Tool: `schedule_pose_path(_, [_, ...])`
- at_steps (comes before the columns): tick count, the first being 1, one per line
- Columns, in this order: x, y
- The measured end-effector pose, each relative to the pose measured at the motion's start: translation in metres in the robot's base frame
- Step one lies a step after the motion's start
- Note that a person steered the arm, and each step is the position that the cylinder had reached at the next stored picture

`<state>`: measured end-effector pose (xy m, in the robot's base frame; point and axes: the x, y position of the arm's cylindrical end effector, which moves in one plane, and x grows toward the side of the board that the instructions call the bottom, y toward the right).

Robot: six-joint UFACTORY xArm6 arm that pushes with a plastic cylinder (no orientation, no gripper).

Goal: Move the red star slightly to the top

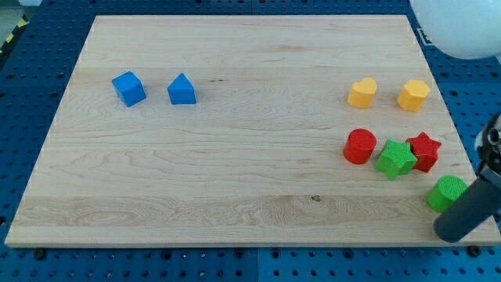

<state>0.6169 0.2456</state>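
The red star is a small ribbed block lying flat near the right edge of the tabletop, touching the green star; no long axis shows. The tool has no jaws: my tip rests beside the green cylinder.

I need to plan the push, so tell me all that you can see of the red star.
The red star is a small, ridged, plastic-looking block lying flat near the board's right edge. Its left side touches or overlaps the green star; the red cylinder sits further left, apart. My tip is below it, toward the view's bottom right, not touching it.
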Motion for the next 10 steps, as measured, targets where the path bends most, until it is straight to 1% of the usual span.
schedule_pose_path(1, [-0.015,0.067])
schedule_pose_path(2, [-0.049,0.08])
schedule_pose_path(4, [-0.102,-0.02])
schedule_pose_path(5, [-0.115,-0.059])
schedule_pose_path(7, [-0.146,-0.097])
schedule_pose_path(9, [-0.158,-0.152])
schedule_pose_path(10, [-0.168,-0.167])
